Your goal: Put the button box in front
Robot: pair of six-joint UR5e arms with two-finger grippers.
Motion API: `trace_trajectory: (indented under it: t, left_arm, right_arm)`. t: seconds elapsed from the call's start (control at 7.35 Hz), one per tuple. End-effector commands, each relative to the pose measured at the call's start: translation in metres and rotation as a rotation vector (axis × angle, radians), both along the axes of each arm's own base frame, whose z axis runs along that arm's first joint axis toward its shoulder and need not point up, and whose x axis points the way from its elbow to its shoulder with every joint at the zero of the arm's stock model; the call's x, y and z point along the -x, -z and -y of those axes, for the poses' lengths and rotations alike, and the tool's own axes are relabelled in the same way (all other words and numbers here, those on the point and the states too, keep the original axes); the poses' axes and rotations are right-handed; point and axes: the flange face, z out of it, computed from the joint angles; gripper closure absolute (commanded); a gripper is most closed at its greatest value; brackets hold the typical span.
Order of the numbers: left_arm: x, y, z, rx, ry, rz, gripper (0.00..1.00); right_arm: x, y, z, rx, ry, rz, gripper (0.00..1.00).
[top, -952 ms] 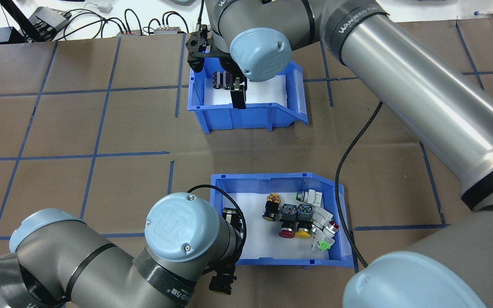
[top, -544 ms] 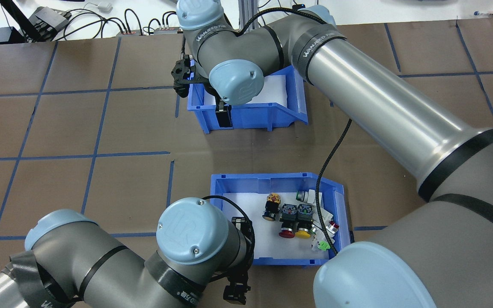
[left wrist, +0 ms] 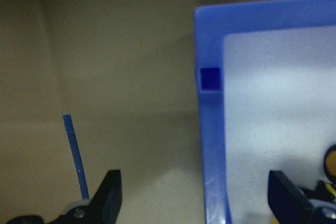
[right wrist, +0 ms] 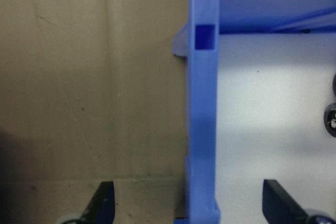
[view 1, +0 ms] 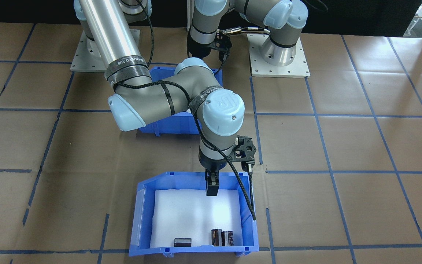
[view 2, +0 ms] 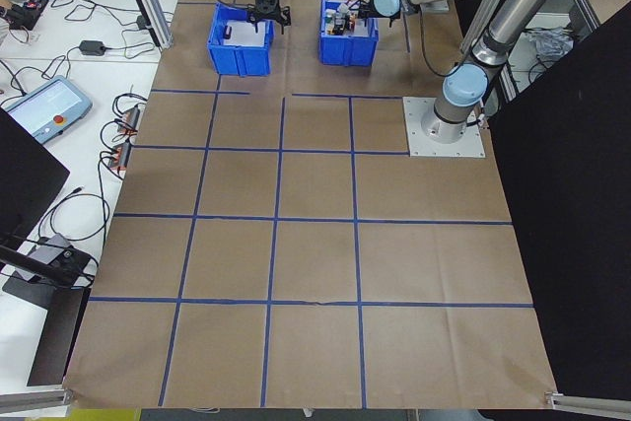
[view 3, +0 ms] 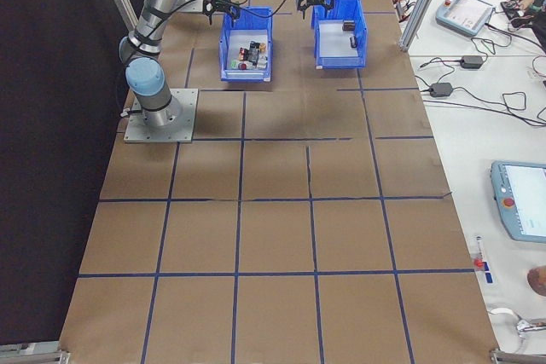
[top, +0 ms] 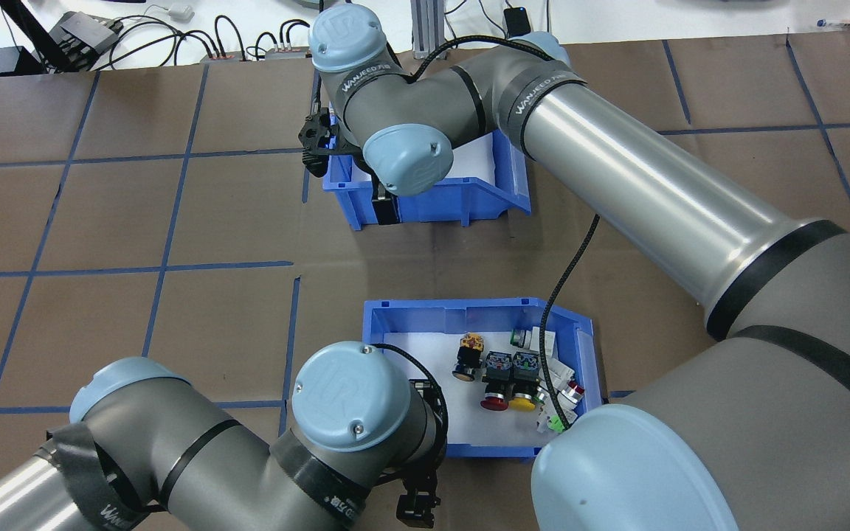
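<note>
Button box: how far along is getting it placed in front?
Done: the approach. The left gripper stands open, its fingers either side of the button box wall; the right gripper straddles the second bin wall likewise. In hand: nothing clamped yet. Left: closing, then moving the button box, which sits nearer the robot than the second bin.
</note>
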Motion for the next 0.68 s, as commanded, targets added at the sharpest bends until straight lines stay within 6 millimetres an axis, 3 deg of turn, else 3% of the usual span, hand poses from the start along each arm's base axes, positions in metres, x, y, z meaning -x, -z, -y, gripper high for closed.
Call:
trace_trajectory:
  t: [0.0, 0.14, 0.27, 0.54]
  left_arm:
    - [0.014, 0.022, 0.003, -0.003, -0.019, 0.003, 0.03]
    - [0.025, 0.03, 0.004, 0.026, -0.041, -0.015, 0.04]
    - [0.031, 0.035, 0.002, 0.034, -0.032, -0.016, 0.17]
    - [0.03, 0.029, 0.002, 0.049, -0.026, -0.026, 0.66]
  right_arm:
    - [0.007, 0.008, 0.004, -0.002, 0.009, -0.004, 0.01]
    - [0.009, 0.012, 0.001, -0.011, 0.009, -0.007, 0.12]
    - [0.01, 0.014, 0.001, -0.014, 0.009, -0.009, 0.3]
    - [0.011, 0.01, 0.003, 0.0, 0.007, -0.021, 0.72]
